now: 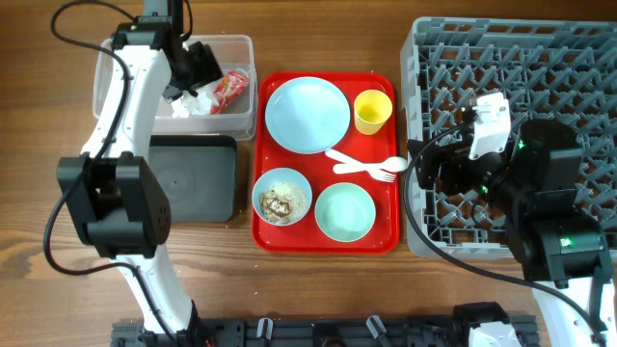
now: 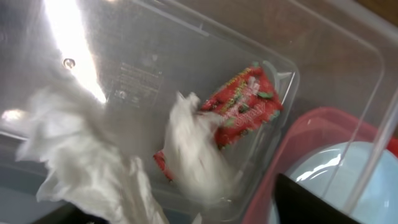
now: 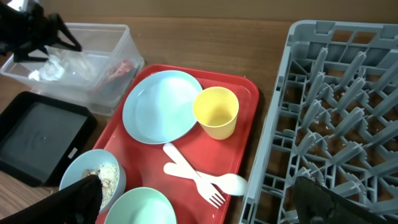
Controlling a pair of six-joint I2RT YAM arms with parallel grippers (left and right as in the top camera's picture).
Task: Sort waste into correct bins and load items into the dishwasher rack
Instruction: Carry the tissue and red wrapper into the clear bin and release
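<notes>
A brown wooden table (image 1: 299, 289) fills the overhead view. The grey dishwasher rack (image 1: 540, 67) takes up the 3 o'clock side, its peg rows holding no dishes. The right gripper (image 1: 422, 172) hovers over its left edge with fingers spread wide and nothing between them. The flat red serving tray (image 1: 386, 231) lies at the centre. The black tray (image 1: 193, 183) sits at 9 o'clock and looks bare inside. The clear tub (image 1: 231, 40) sits at 11 o'clock, just beside the red tray's upper left corner. The left gripper (image 1: 202, 66) hangs over the tub; its fingers are apart. On the red tray, the light blue plate (image 1: 307, 116) is at 11 o'clock. A pale blue bowl (image 1: 258, 198) is at 7 o'clock, an empty mint bowl (image 1: 344, 212) at 5 o'clock, and the yellow cup (image 1: 373, 111) stands upright at 1 o'clock. The white fork (image 1: 384, 175) and spoon (image 1: 393, 162) lie crossed at 3 o'clock. The crumpled white tissue (image 1: 198, 101) lies in the tub, partly over the red wrapper (image 1: 229, 89). Whitish-brown food scraps (image 1: 281, 200) sit in the pale blue bowl.
</notes>
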